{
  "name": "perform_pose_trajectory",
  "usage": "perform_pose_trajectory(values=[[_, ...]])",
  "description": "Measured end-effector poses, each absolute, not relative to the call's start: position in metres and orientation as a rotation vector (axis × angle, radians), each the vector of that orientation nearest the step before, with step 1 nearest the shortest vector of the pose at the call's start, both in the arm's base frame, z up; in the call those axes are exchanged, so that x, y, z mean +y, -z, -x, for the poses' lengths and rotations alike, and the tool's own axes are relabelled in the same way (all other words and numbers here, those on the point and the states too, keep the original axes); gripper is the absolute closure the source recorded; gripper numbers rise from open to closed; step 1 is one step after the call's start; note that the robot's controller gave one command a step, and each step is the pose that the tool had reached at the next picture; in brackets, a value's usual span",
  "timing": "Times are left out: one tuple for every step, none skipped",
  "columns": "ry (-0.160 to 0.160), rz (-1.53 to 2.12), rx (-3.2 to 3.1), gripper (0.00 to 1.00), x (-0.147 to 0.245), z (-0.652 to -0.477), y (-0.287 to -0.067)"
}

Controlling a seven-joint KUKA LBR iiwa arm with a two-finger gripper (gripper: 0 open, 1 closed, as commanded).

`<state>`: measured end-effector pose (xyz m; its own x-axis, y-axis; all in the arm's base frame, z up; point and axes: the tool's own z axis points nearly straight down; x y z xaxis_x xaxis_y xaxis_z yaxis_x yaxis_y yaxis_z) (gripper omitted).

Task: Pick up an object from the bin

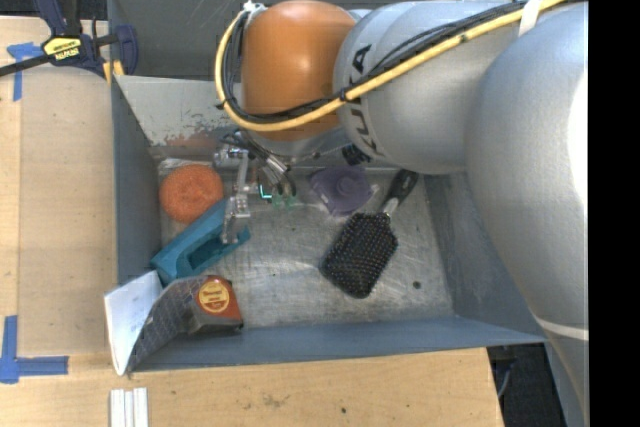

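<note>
The gripper (258, 213) hangs low over the middle-left of the bin (300, 337). Its 2 fingers (240, 200) look spread, with nothing between them. The nearer finger's tip is at, perhaps touching, the upper end of a blue tool (195, 253). That tool is the likeliest pick. It lies slantwise on the floor at front left, between an orange ball (190, 192) behind it and a tape pack (212, 297) in front.

The risks, as I judge them:

- **Off-centre grip.** Only 1 finger is at the blue tool, and at its very end. Closing here could pinch just that tip, so the long body may swing or slip out on the lift.
- **Straddle missed.** The other finger is well off toward a purple lump (340, 187). If the jaws shut without shifting left, they may close on air and merely push the tool forward.
- **Neighbours disturbed.** The orange ball is just beside the nearer finger, and a leftward correction could knock it or trap it against the tool. The tool's lower end lies near the tape pack, which could catch it as it rises.
- **Floor contact.** The tool lies flat, so going lower to get under it could jam the tips on the metal.

The black brush (360, 253) lies well apart to the right and looks safe.
</note>
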<state>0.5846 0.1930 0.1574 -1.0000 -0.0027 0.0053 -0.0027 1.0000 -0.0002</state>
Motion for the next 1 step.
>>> perform_pose_trajectory(values=[[0.002, 0.000, -3.144, 0.00, 0.1922, -0.5868, -0.1620]])
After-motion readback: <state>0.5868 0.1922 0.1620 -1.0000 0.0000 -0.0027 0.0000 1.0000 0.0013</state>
